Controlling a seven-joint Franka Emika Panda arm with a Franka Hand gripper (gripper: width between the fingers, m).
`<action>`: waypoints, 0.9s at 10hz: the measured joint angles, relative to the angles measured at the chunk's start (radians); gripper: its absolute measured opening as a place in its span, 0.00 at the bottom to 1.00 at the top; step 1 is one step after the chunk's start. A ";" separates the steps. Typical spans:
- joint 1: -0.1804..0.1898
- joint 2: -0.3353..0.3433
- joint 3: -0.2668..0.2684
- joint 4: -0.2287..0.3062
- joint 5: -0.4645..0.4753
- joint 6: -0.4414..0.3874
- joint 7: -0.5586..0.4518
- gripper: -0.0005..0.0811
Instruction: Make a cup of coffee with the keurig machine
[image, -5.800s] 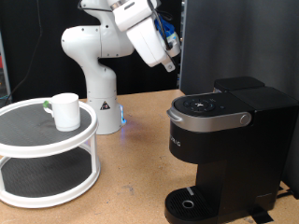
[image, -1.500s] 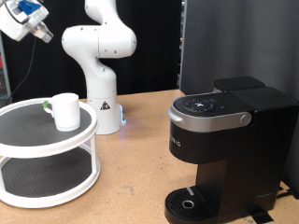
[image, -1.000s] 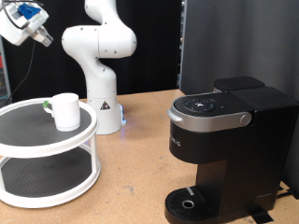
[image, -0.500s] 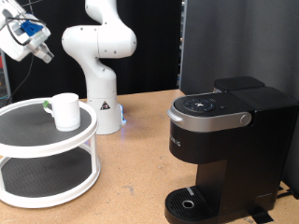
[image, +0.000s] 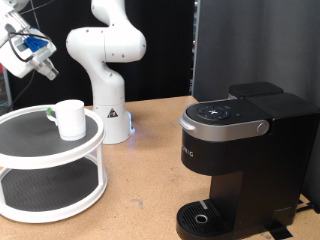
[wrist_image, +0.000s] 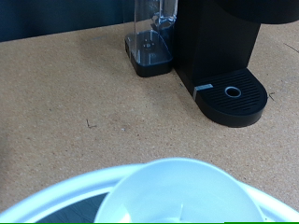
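The white cup (image: 70, 118) stands upright on the top tier of a round white stand (image: 40, 203) at the exterior view's left. My gripper (image: 46, 70) hangs in the air above and to the left of the cup, apart from it, and holds nothing that I can see. The wrist view shows no fingers. It shows the cup's open, empty mouth (wrist_image: 182, 191) close below. The black keurig machine (image: 245, 150) stands at the exterior view's right with its lid down and its round drip tray (image: 205, 218) bare. It also shows in the wrist view (wrist_image: 210, 42).
The small green bit at the cup's left side is part of its handle. The white arm base (image: 108, 90) stands behind the stand. The machine's clear water tank (wrist_image: 152, 37) sits at its side. Brown tabletop (image: 140, 190) lies between stand and machine.
The hand has swung from above the table's middle to the exterior view's upper left. Over the last second it has come down towards the cup. The cup and machine have not moved.
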 joint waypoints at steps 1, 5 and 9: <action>-0.002 0.000 -0.004 -0.013 0.000 0.018 -0.008 0.01; -0.011 0.002 -0.018 -0.063 -0.020 0.097 -0.034 0.30; -0.025 0.002 -0.034 -0.099 -0.050 0.145 -0.065 0.70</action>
